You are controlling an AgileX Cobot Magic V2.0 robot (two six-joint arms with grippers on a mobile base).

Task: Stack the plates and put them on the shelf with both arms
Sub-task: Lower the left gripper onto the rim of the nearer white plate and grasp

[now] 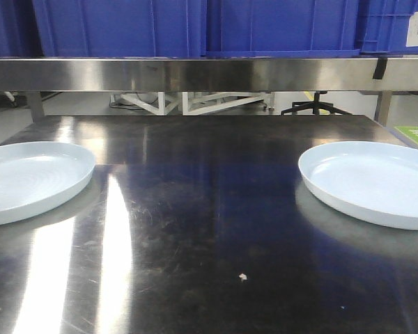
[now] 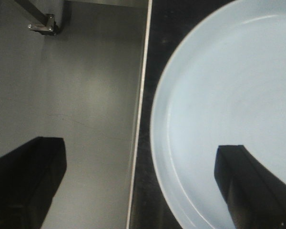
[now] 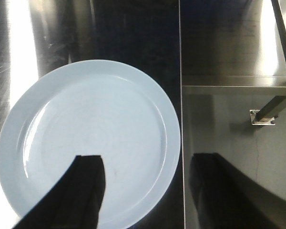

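You are looking at a dark, shiny steel table [image 1: 209,229] from its front side. At the table's left end, the left plate [image 1: 28,181] lies flat, pale blue-white, its outer part cut off by the frame.

In the left wrist view, the left gripper [image 2: 139,148] hangs above the table's left edge. Its jaws are spread wide and hold nothing. One dark finger [image 2: 31,181] is over the grey floor [image 2: 76,95] beyond the table, and the other is over the left plate [image 2: 229,95].

Near the table's front middle sits a tiny white speck [image 1: 242,277]. Above the table's far edge runs a steel shelf [image 1: 209,73] carrying blue crates [image 1: 125,28].

At the table's right end, the right plate [image 1: 376,184] lies flat, well apart from the left one.

In the right wrist view, the right gripper [image 3: 147,160] hangs above the table's right edge, also spread wide and holding nothing. One finger [image 3: 81,191] is over the right plate [image 3: 95,124], the other beyond the table's edge. You cannot tell whether any finger touches a plate.
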